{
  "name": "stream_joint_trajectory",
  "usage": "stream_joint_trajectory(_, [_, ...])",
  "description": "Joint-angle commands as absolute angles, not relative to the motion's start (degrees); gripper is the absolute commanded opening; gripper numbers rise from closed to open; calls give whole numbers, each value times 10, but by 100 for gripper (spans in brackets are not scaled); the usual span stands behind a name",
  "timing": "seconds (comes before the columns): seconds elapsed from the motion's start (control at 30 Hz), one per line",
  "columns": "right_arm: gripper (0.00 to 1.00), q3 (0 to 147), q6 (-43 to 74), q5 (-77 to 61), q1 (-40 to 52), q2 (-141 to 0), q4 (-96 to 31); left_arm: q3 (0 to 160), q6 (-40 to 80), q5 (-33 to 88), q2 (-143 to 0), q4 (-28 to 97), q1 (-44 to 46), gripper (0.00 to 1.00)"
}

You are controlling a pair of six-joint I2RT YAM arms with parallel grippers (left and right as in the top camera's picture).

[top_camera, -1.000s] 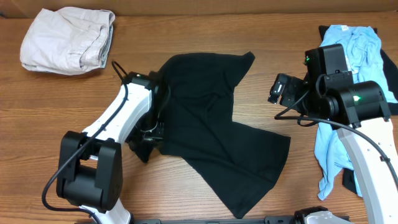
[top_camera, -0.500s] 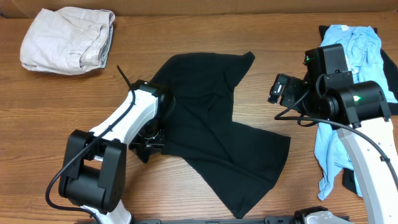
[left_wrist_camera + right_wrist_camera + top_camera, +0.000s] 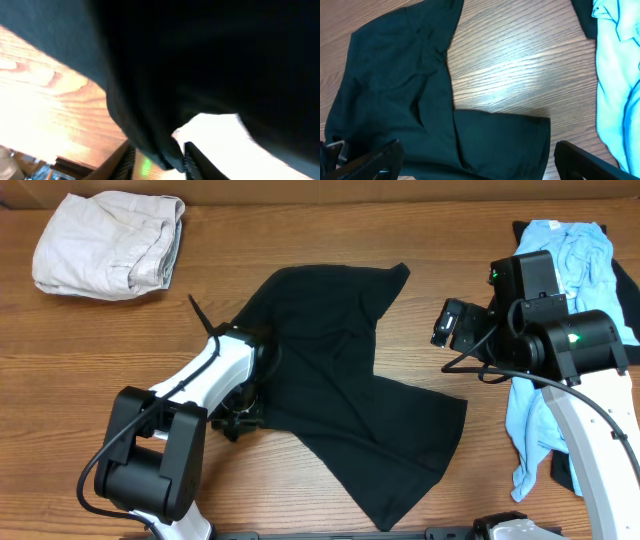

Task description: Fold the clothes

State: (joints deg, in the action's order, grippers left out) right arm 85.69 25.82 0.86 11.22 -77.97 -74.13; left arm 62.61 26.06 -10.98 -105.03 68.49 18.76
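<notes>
A black T-shirt (image 3: 340,390) lies spread and crumpled on the wooden table; it also shows in the right wrist view (image 3: 395,95). My left gripper (image 3: 238,418) is at the shirt's left edge. In the left wrist view it (image 3: 160,162) is closing on a fold of the black shirt (image 3: 210,60), which fills most of the frame. My right gripper (image 3: 443,325) hovers right of the shirt. In its own view it (image 3: 480,167) is wide open and empty above the shirt's lower part.
A folded beige garment (image 3: 108,245) lies at the back left. A light blue shirt (image 3: 570,260) is heaped along the right edge under the right arm and shows in the right wrist view (image 3: 620,80). Bare wood (image 3: 470,470) lies round the black shirt.
My left arm has shifted a little toward the front at the shirt's left edge, still on the fabric. The right arm has not moved.
</notes>
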Motion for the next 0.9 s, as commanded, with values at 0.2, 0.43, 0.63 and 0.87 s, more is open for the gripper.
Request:
stream_joint_trajectory(0.2, [100,855,255,14,109,-780,-738,619,275,-142,-1051,668,187,11])
stream_joint_trajectory(0.43, [100,855,255,14,109,-780,-738,623,274,-153,-1051,639,187,4])
stream_joint_trajectory(0.63, [100,855,255,12,110,-780,-747,724,274,-164,-1051,720,182,4])
stream_joint_trajectory(0.87, [99,855,255,-62,110,-780,-774,1011,254,-170,-1050,836,181,4])
